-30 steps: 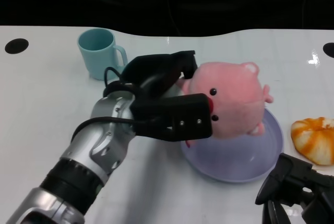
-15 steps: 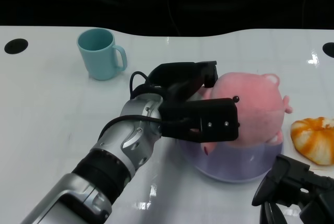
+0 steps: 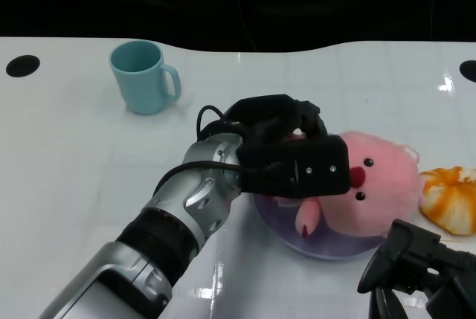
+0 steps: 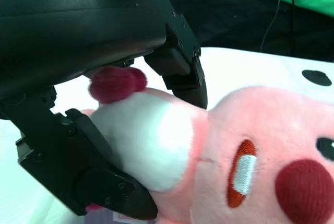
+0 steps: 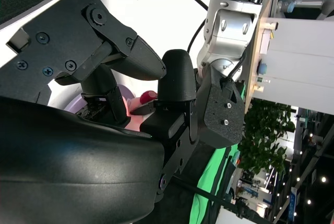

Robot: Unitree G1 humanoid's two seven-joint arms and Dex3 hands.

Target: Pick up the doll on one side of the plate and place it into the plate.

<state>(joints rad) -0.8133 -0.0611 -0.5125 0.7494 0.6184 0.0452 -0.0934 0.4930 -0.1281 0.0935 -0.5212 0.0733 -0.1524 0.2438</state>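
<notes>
Over toward the far left corner of the counter [image 3: 67, 155] the teal mug [image 3: 143, 76] stands well out of my way, so I need not mind it. My left robot hand [image 3: 286, 152] is wrapped around the pink doll [image 3: 372, 185], fingers opening around its body as the left wrist view shows, and the doll lies on its side over the lilac plate [image 3: 279, 222], seemingly resting in it. To finish well I should spread the fingers gently, then lift straight up so no fingertip drags the plush back out. At the near right corner my right robot hand [image 3: 424, 271] holds nothing, its fingers closed, beside the orange-and-white toy [image 3: 450, 196].
</notes>
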